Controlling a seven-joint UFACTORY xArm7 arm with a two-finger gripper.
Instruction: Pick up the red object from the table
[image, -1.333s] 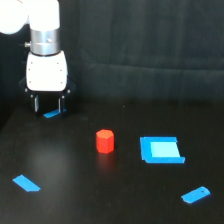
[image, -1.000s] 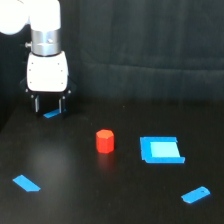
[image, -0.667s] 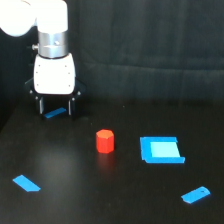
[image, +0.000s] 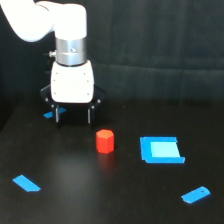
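The red object (image: 105, 141) is a small stubby red-orange block standing on the black table (image: 100, 195) near the middle of the exterior view. My gripper (image: 73, 116) hangs from a white head just behind it and toward the exterior view's left. Its two dark fingers (image: 57, 115) point down, spread apart, with nothing between them. The fingertips sit close above the table, and the block is outside them, just beyond the finger on the exterior view's right.
A light blue square with a darker blue border (image: 161, 150) lies to the exterior view's right of the block. Flat blue pieces lie at the front left (image: 26, 183), front right (image: 195, 194) and behind the gripper (image: 49, 114). A dark curtain backs the table.
The arm has moved toward the exterior view's right and nearer the red object, from over the back-left blue piece. The gripper stays open. The block has not moved.
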